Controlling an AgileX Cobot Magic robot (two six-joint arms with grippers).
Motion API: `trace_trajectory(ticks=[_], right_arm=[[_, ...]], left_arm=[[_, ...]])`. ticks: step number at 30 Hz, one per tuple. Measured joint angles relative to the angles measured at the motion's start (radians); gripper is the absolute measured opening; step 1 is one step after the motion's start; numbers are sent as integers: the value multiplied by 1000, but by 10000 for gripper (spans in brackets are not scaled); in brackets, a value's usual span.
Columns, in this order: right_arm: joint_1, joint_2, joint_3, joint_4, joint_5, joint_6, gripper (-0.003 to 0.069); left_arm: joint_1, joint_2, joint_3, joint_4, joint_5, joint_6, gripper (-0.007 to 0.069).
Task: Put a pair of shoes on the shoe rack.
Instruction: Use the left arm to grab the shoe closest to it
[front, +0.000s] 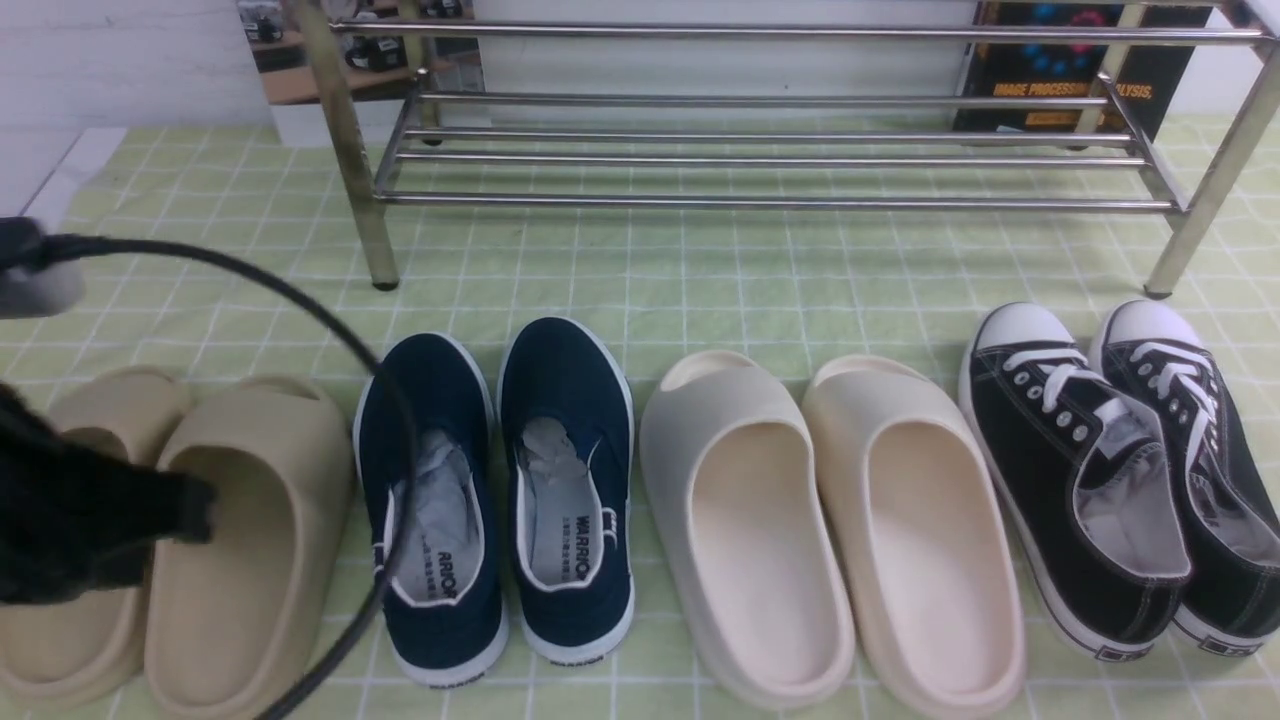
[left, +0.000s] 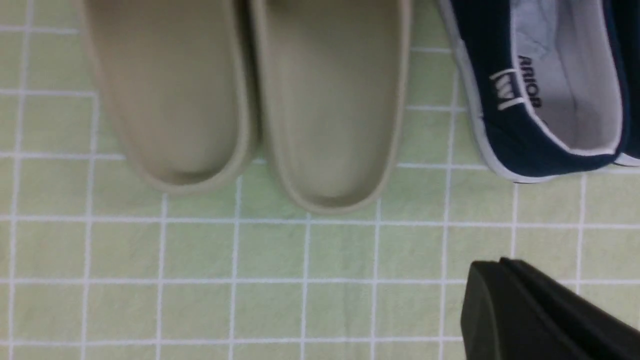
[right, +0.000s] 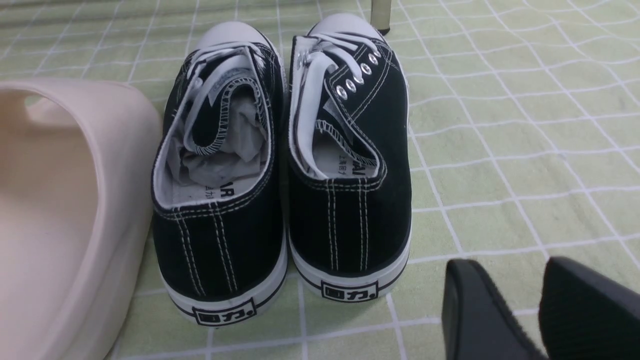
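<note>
The two navy blue slip-on sneakers, one on the left (front: 435, 500) and one on the right (front: 570, 480), stand side by side on the green checked cloth, toes toward the chrome shoe rack (front: 760, 200) at the back. The heel of one navy shoe (left: 500, 130) shows in the left wrist view. My left gripper (front: 195, 510) hovers over the beige slides, left of the navy pair. Its fingers (left: 495, 272) are pressed together with nothing between them. My right gripper (right: 515, 280) is open and empty, just behind the heels of the black sneakers. It does not show in the front view.
Beige foam slides (front: 240, 540) lie at the far left and also show in the left wrist view (left: 325, 100). Cream slides (front: 740, 520) lie right of the navy pair. Black lace-up sneakers (front: 1080, 480) stand at the far right. A black cable (front: 400, 420) arcs over the left navy shoe.
</note>
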Motion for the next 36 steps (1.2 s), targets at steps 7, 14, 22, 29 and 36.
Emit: trace_trajectory(ticks=[7, 14, 22, 29, 36], right_arm=[[0, 0, 0, 0, 0, 0, 239], [0, 0, 0, 0, 0, 0, 239], [0, 0, 0, 0, 0, 0, 239], [0, 0, 0, 0, 0, 0, 239], [0, 0, 0, 0, 0, 0, 239]], left_arm=[[-133, 299, -43, -8, -160, -124, 163], [-134, 499, -43, 44, -263, -279, 385], [-134, 672, -45, 103, -339, -355, 365], [-134, 647, -45, 100, -336, -313, 69], [-134, 473, -126, 80, -182, -232, 10]])
